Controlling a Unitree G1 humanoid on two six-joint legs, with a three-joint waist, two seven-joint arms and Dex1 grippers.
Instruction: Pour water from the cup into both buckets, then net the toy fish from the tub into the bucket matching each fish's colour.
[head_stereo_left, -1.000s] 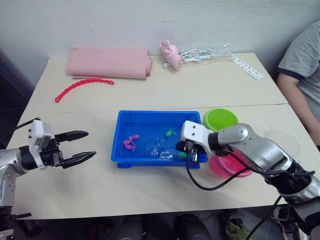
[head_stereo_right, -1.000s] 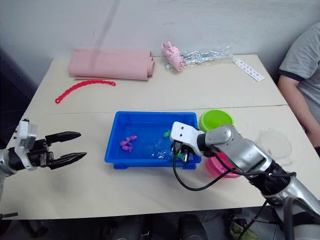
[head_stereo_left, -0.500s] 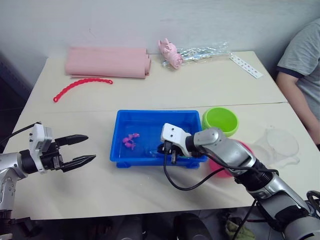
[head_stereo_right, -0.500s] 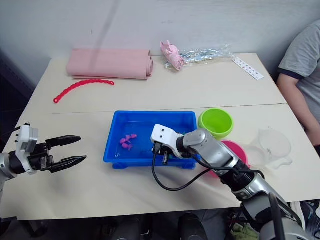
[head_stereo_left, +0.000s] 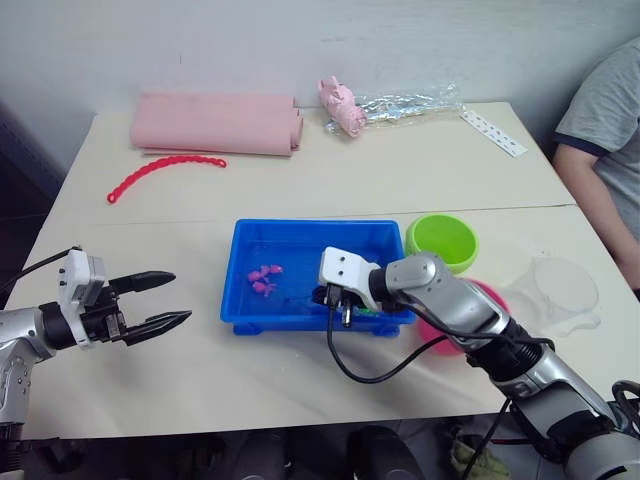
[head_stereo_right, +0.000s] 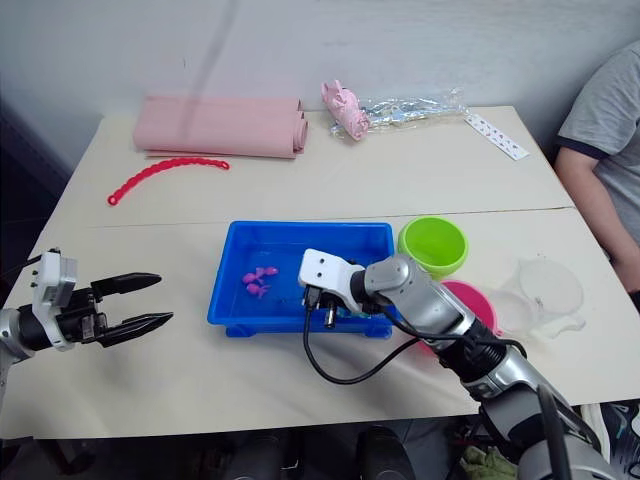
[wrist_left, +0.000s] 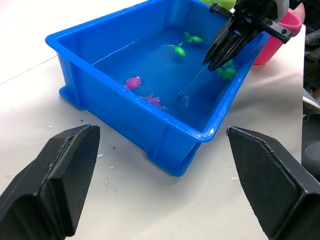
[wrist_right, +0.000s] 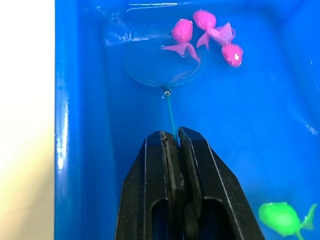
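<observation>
Right hand (wrist_right: 172, 137) clamped on net (wrist_right: 157, 62) stick, hoop under pink fish (wrist_right: 182, 35) in tub (head_stereo_left: 245, 240). Left hand (head_stereo_left: 165, 300) spread, idle above desk (head_stereo_left: 400, 170). Risk: quick lift tips fish off shallow mesh; stick may twist in pinch.

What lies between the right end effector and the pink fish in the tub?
In the right wrist view, the net: its thin handle runs from the right end effector to the hoop, whose rim reaches one pink fish.
</observation>
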